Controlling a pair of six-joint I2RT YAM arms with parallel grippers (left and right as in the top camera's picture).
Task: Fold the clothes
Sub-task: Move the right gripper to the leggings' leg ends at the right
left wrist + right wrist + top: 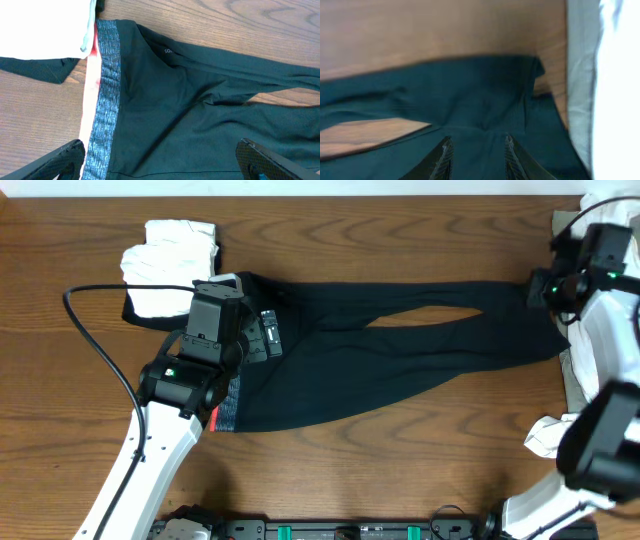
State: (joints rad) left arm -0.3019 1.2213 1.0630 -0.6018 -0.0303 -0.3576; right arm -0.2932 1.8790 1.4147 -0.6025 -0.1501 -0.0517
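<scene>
you have the leggings (400, 370) flat but unfolded, left fingers (55, 160) wide over the waistband (105, 100), right fingers (442, 157) narrow at the cuffs (510, 95), grip unclear.

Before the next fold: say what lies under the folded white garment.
A strip of thin black fabric pokes out from under the folded white garment; the rest beneath is covered.

One pair of black leggings (400, 350); at least two white garments (170, 265) (545, 435); two arms (150, 440) (612, 330); one worktop (350, 480).
</scene>
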